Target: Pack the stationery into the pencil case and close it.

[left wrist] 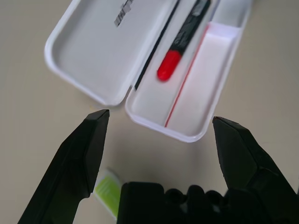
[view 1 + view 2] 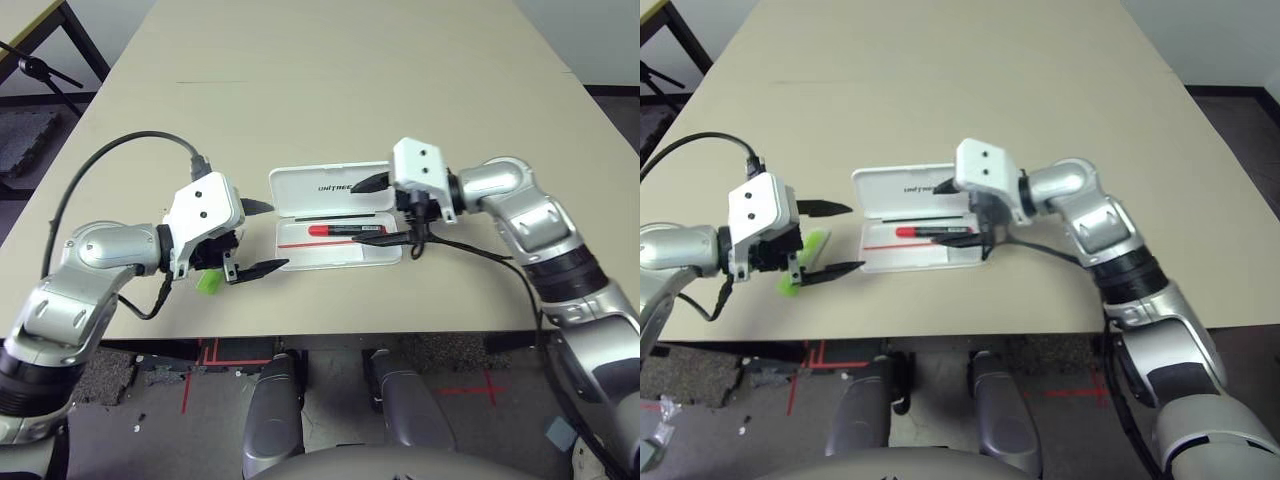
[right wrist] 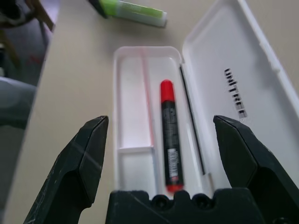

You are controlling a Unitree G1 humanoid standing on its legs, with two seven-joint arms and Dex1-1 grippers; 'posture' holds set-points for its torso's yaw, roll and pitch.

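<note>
Case lies open on the bench, lid flat on the far side, tray toward the robot.

Red marker is already in the tray, lying lengthwise just beside the hinge. That item looks done.

Green highlighter is on the bench off the case's left end, apart from it. Not packed.

Small clip piece: cannot make it out anywhere.

Left claw: jaws spread wide, nothing between them. It hangs over the bench near the case's left end, with the highlighter just under and behind it. In the left wrist view a corner of the highlighter shows low between the fingers, not gripped.

Right claw: jaws wide apart, empty. It sits over the right end of the case, fingers straddling the tray; the right wrist view looks down the marker lying free below.

Progress, by my reading: roughly a third. Left to do: highlighter in, clip in if it is not there already, lid over and shut. The left claw seems best placed for the highlighter.
</note>
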